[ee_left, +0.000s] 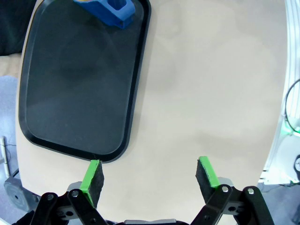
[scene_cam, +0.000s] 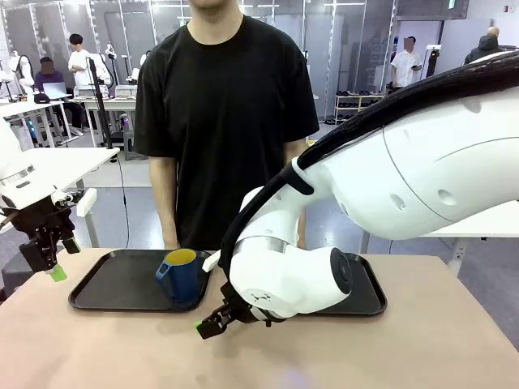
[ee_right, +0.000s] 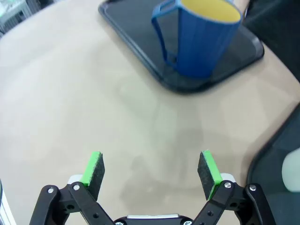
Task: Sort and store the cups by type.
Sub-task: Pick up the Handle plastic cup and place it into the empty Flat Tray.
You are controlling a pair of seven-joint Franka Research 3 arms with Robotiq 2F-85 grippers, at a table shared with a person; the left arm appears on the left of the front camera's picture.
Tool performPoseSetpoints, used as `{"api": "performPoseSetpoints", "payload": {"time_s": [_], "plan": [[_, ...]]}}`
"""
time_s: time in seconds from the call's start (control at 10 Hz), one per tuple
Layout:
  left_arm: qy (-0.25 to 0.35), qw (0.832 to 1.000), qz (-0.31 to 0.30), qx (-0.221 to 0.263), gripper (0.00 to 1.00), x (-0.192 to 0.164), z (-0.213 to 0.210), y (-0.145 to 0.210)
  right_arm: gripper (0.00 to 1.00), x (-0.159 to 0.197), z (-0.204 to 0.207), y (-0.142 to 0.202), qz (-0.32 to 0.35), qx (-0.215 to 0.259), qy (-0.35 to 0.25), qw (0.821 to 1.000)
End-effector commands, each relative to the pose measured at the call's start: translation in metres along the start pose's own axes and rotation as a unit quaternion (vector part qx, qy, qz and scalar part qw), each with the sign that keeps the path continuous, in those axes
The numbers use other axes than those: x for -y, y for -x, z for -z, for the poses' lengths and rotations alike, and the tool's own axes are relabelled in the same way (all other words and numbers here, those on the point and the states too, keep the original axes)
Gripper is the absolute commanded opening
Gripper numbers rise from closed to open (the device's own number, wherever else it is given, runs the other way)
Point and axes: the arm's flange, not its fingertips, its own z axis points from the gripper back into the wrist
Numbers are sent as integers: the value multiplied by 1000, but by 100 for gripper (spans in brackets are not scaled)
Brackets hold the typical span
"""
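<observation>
The dark-blue mug [scene_cam: 180, 275] with its yellow inside stands upright on the left black tray [scene_cam: 113, 285], at that tray's right end near the front rim. In the right wrist view its handle [ee_right: 164, 35] sticks out to the left, and the mug sits close to the tray's corner. In the left wrist view just a blue part of it shows at the top edge, over the tray's far end.

The right tool [scene_cam: 212, 321] hovers low over the bare tabletop [scene_cam: 365, 348], just in front of and to the right of the mug, not touching it. Its green-padded fingers [ee_right: 95, 169] stand wide apart with nothing between them.

The left tool [scene_cam: 49, 263] hangs above the tabletop's left edge, beside the left tray's near corner. Its fingers [ee_left: 93, 177] are also spread wide and hold nothing.

A second black tray [scene_cam: 366, 293] lies to the right, largely hidden behind the right arm. A person in a black T-shirt [scene_cam: 223, 113] stands at the far side.
</observation>
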Motion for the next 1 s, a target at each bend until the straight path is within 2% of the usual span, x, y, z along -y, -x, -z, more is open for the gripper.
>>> {"api": "performPoseSetpoints", "payload": {"time_s": [0.0,0.1,0.9], "plan": [[-7,1000,-2,-3,100,-1,-1,0,100,15,-21,-18,-1,-55,7,998],[-7,1000,-2,-3,100,-1,-1,0,100,0,0,0,0,0,0,1000],[-7,1000,-2,-3,100,-1,-1,0,100,0,0,0,0,0,0,1000]]}}
